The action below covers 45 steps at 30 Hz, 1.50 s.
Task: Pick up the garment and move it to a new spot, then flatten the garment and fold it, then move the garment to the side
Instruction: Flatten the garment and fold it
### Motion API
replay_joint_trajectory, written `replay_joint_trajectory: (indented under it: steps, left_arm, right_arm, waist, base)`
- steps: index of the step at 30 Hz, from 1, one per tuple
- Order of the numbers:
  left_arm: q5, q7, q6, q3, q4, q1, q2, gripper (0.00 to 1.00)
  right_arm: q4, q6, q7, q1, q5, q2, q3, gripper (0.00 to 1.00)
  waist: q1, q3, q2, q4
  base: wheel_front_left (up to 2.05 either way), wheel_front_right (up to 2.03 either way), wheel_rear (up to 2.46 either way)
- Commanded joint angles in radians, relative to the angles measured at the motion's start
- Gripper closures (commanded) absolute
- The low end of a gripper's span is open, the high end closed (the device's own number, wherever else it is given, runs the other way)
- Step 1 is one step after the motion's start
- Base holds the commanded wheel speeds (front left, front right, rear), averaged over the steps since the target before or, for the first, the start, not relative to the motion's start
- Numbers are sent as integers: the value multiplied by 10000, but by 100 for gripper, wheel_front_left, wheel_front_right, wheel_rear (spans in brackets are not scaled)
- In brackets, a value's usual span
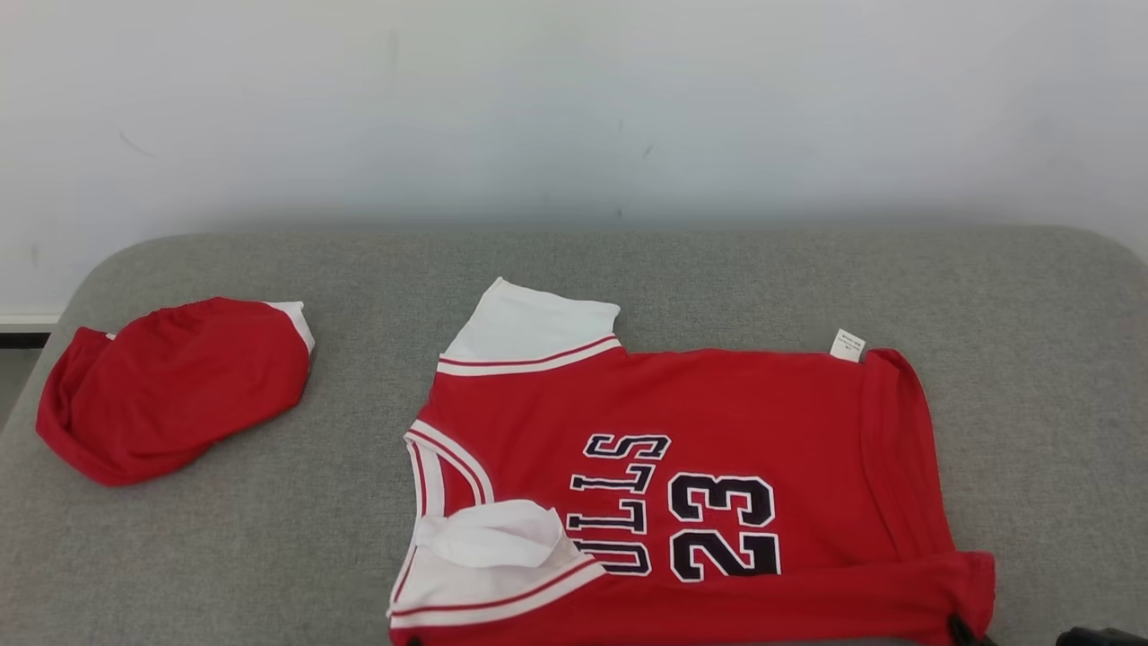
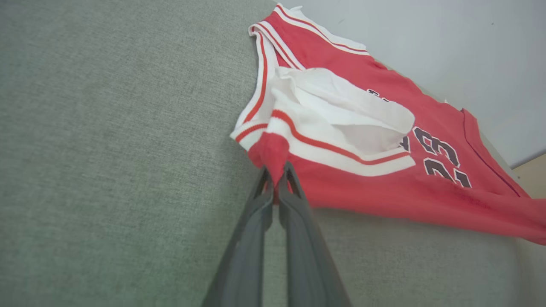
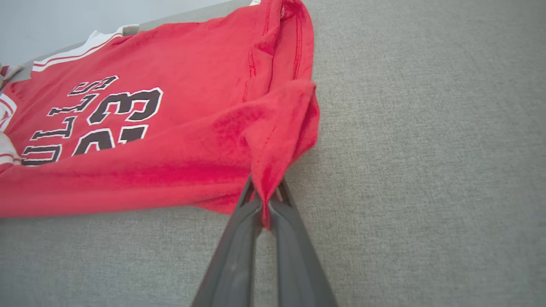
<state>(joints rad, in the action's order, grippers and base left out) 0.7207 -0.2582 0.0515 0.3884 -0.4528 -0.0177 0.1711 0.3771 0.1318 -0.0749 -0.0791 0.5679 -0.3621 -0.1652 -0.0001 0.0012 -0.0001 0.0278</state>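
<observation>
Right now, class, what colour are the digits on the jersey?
The digits are dark, nearly black, outlined white; head view shows them best.

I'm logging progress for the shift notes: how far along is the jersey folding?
Not begun, it seems: the jersey lies spread, print up, on the grey pad. In hand: the left tool is shut on its near sleeve-side corner and the right tool on its near hem corner. Left: the fold itself, smoothing the crumpled white sleeve, then moving it aside.
</observation>
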Motion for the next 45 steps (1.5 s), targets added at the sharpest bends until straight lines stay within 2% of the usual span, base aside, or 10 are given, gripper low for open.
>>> replay_joint_trajectory:
  steps: [1, 4, 5, 6, 7, 17, 22, 28, 34, 45]
  left_arm:
    - [-56, 11, -57, 91, 160, 320, -68, 100]
    - [-46, 76, -167, 166, 290, 564, -100, 100]
    - [-83, 51, -215, 163, 324, 602, -93, 100]
    - [-65, 33, -254, 118, 361, 640, -119, 65]
    - [-47, 19, -264, 103, 382, 685, -132, 0]
    - [-451, -82, -435, -793, 933, 579, 138, 0]
    - [-1279, -72, -359, -1996, 1909, 342, 67, 0]
    - [-2500, -73, -339, -2808, 2467, 81, 126, 0]
    - [-3377, -74, 12, -3455, 2765, -85, 96, 0]
    - [-4581, -75, 466, -3724, 2983, 302, -90, 0]
  right_arm:
    - [-349, -24, 232, -385, -159, 99, 223, 100]
    - [-796, -24, 532, -745, -467, 292, 520, 100]
    - [-894, -24, 578, -821, -593, 354, 606, 80]
    - [-973, -24, 636, -881, -686, 452, 667, 24]
    - [-1044, -24, 649, -933, -751, 570, 754, 0]
    - [-1778, -24, 134, -704, -1386, 921, 1262, 0]
    - [-2172, -24, -482, -301, -1732, 1278, 1504, 0]
    - [-2275, -24, -1212, 153, -2027, 1642, 1390, 0]
    - [-2123, -24, -1625, 443, -2394, 1804, 1303, 0]
    - [-1810, -24, -1877, 630, -2682, 2017, 1305, 0]
  waist:
    - [1, -39, 1, -13]
    - [1, -77, 1, -54]
    - [1, -82, 1, -75]
    - [1, -88, 1, -92]
    - [1, -93, 1, -106]
    - [1, -156, 1, -170]
    - [1, -222, 1, -191]
    - [1, -283, 1, -284]
    - [1, -296, 1, -330]
    - [1, -222, 1, -390]
  base:
    - [0, 0, 0]
    - [0, 0, 0]
    - [0, 0, 0]
    - [0, 0, 0]
    - [0, 0, 0]
    - [0, 0, 0]
    - [0, 0, 0]
    - [0, 0, 0]
    - [0, 0, 0]
    - [0, 0, 0]
